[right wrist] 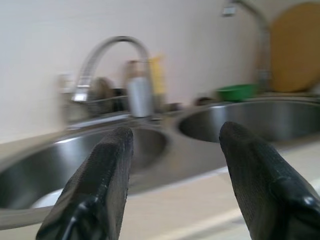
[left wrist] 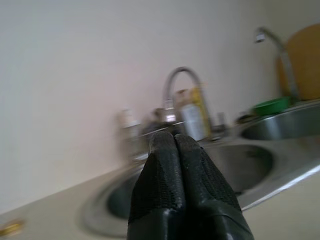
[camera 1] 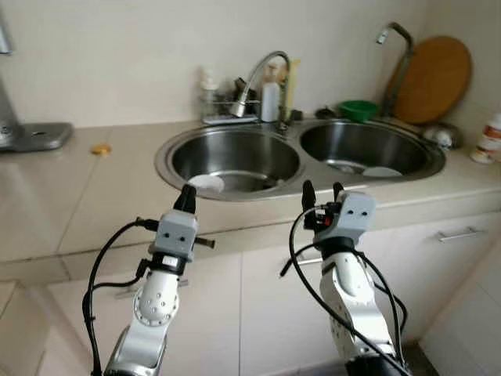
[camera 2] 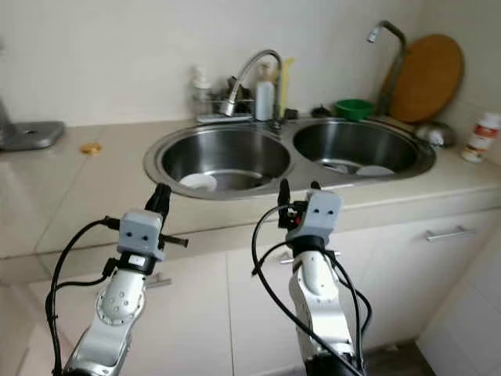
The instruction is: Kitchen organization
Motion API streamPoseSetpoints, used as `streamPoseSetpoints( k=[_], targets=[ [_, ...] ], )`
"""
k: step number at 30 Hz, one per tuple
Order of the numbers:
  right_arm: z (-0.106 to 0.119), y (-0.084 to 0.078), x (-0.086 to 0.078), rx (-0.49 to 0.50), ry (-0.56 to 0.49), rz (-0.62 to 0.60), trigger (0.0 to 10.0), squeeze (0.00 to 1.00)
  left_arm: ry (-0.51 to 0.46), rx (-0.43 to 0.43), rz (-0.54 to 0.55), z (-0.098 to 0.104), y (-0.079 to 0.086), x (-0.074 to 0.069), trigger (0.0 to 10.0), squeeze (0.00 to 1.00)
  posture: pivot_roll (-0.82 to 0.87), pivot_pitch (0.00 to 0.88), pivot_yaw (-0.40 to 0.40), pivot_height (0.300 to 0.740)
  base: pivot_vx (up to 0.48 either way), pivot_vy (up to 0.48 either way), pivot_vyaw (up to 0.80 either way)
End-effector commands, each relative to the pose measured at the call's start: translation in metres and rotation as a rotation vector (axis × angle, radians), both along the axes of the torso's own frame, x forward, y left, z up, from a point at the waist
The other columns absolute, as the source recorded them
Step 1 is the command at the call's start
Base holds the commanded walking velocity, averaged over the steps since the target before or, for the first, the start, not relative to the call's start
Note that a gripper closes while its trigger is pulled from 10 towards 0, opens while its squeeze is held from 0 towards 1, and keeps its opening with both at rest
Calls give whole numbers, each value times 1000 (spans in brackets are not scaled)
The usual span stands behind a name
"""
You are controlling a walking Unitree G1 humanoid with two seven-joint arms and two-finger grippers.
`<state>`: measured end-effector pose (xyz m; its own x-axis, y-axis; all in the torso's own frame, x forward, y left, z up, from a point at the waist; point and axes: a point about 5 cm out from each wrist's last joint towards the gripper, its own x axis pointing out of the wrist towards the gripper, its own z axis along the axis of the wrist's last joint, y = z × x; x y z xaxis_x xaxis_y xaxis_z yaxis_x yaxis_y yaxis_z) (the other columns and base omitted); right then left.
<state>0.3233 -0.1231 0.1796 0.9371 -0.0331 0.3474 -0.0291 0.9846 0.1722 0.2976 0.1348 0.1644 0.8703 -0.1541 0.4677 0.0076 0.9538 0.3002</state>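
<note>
A steel double sink (camera 1: 300, 149) is set into the beige counter ahead of me. A white dish (camera 1: 207, 183) lies in the left basin (camera 1: 235, 159), and white dishes (camera 1: 381, 171) lie in the right basin (camera 1: 362, 147). My left gripper (camera 1: 187, 198) is raised in front of the counter edge, near the left basin, its fingers (left wrist: 175, 170) pressed together and holding nothing. My right gripper (camera 1: 323, 194) hangs before the counter edge between the two basins, its fingers (right wrist: 107, 165) spread apart and empty.
A curved tap (camera 1: 262, 72) rises behind the sink, with bottles (camera 1: 270, 98) and a rack (camera 1: 223, 106) beside it. A green bowl (camera 1: 358, 109), a second tap (camera 1: 399, 55) and a round wooden board (camera 1: 433, 78) stand at the back right. A white bottle (camera 1: 489, 139) sits far right. Cabinet doors with a handle (camera 1: 460, 233) lie below.
</note>
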Motion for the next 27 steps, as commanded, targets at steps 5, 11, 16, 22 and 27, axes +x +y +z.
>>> streamPoseSetpoints(
  k=[5,11,16,22,27],
  targets=[
    [3,-6,-1,3,-10,-25,10000,0,-5,7,-20,1,-6,1,10000,0,39,0,-3,740,0,0,-788],
    [2,-7,-1,-2,-10,-31,10000,0,0,15,-22,0,-7,1,10000,0,37,0,-3,740,0,0,-788],
    [-2,-10,-3,-18,4,-38,10000,0,14,24,-27,-3,-9,1,10000,0,35,0,-5,740,0,0,-788],
    [-12,-17,-5,-60,46,-68,10000,0,41,46,-29,-8,-9,1,10000,0,33,0,-5,740,0,0,-788],
    [-14,-19,-6,-65,56,-79,10000,0,52,57,-31,-11,-11,0,10000,0,31,0,-4,740,0,0,-786]
  ],
)
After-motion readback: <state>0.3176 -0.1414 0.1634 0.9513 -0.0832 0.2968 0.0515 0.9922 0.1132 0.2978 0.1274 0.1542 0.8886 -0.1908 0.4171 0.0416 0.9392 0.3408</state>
